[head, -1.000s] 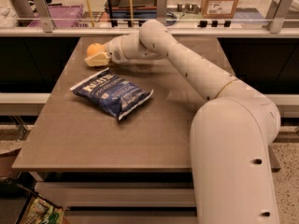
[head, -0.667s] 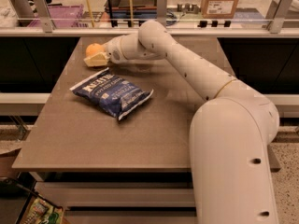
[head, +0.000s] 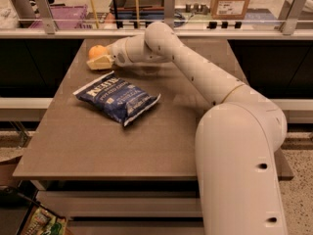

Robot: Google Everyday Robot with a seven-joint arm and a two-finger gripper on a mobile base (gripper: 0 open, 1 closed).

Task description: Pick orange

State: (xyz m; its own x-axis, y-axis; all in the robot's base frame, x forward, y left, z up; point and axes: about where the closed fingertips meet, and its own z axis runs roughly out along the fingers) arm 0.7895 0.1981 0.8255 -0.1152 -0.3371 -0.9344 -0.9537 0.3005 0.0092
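I see the gripper (head: 99,58) at the table's (head: 98,146) far-left corner, against the orange (head: 96,51); can't tell if it's clamped. Blue chip bag (head: 117,98) lies apart, nearer.

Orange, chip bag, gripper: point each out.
orange (head: 96,51), camera view, its visible upper side.
chip bag (head: 117,99), camera view, middle of the bag.
gripper (head: 99,60), camera view, tip end, at the orange's lower side.
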